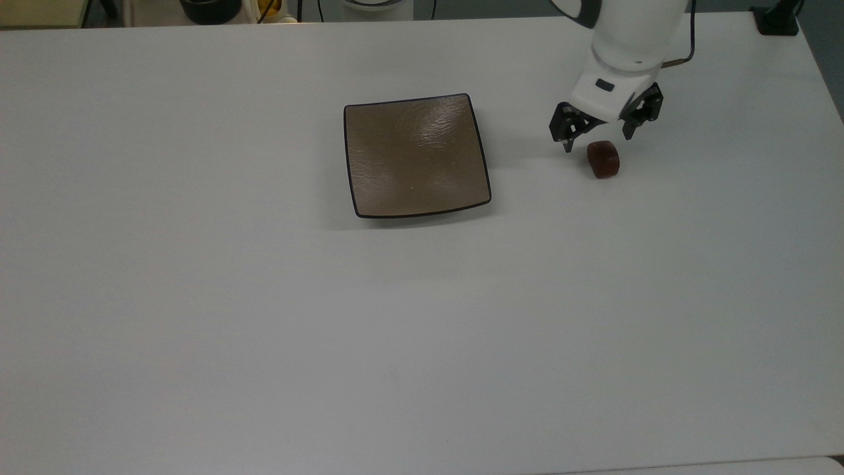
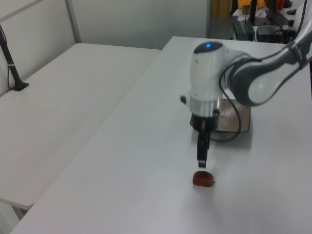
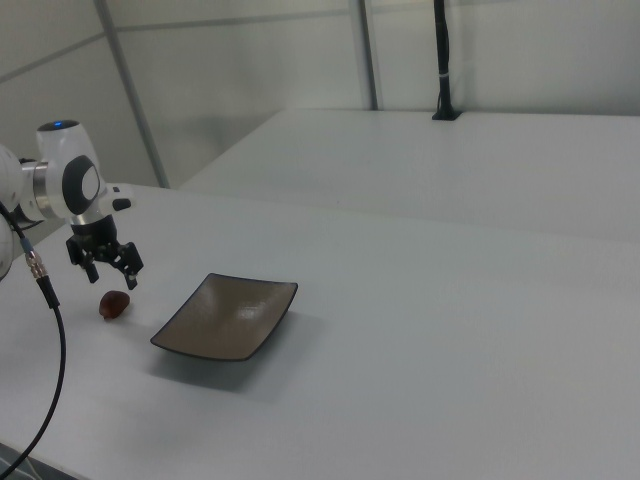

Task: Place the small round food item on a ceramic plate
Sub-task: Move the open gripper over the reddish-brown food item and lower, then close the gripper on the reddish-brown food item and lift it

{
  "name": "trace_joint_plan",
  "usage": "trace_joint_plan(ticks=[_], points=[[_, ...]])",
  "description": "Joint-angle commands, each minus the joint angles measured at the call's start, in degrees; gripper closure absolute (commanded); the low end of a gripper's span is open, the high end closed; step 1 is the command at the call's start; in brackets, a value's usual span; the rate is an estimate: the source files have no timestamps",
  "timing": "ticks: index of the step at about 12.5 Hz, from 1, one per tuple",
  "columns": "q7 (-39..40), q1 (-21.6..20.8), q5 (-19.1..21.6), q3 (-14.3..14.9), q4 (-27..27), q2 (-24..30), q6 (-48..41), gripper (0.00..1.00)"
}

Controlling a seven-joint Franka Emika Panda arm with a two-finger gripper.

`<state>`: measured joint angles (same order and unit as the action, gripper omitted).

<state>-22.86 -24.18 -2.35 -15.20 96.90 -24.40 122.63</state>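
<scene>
The small round food item [image 1: 603,159], a dark red-brown lump, lies on the white table right of the ceramic plate [image 1: 415,155] in the top view. That plate is square, brown, dark-rimmed and bare. My gripper [image 1: 596,142] hangs open just above the lump, one fingertip on either side of its far end, touching nothing. In the left view the gripper [image 2: 201,163] points down a short gap above the lump [image 2: 203,178], with the plate [image 2: 242,120] partly hidden behind the arm. The right view has the gripper [image 3: 111,281] over the lump [image 3: 114,305], left of the plate [image 3: 228,317].
A black clamp post [image 1: 778,20] stands at the table's far right corner in the top view. A dark bowl [image 1: 211,8] and other clutter sit beyond the far edge. A second white table [image 2: 58,112] adjoins on the left view's left. A black cable [image 3: 50,330] hangs from the arm.
</scene>
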Motion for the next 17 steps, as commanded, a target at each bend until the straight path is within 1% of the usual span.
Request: trace_joint_plan(ticks=[1,2,3,4,5,7,8,10,11,13,14,16,17], points=[[-3.23,-1.05,-5.19,-1.93,-2.06,-3.89,0.69,0.0],[-3.5,-1.31,-5.55,-1.94,-2.06,-4.33,0.69,0.0],[-3.5,-1.66,-5.73,-1.94,-2.15,-4.69,0.77,0.03],[-3.5,-1.66,-6.43,-1.94,-2.24,-4.86,1.64,0.21],[-3.59,-1.75,-7.57,-1.94,-2.07,-4.87,3.91,0.45],[-4.03,-1.84,-8.89,-1.94,-1.98,-5.21,4.55,0.82],[-4.03,-1.75,-8.99,-1.94,-1.98,-5.3,4.55,0.89],[-3.86,-1.4,-8.72,-1.94,-2.06,-5.22,4.55,0.96],[-3.94,-1.31,-8.64,-1.94,-2.15,-5.22,4.47,0.97],[-3.59,-1.31,-8.63,-2.03,-2.15,-4.69,3.94,0.97],[-2.72,-1.23,-8.72,-2.03,-2.15,-3.91,2.89,0.94],[2.35,-1.22,-8.02,-1.85,-3.11,-1.71,-4.02,0.94],[5.17,-1.14,-8.02,-1.59,-4.51,-0.92,-9.37,0.94]])
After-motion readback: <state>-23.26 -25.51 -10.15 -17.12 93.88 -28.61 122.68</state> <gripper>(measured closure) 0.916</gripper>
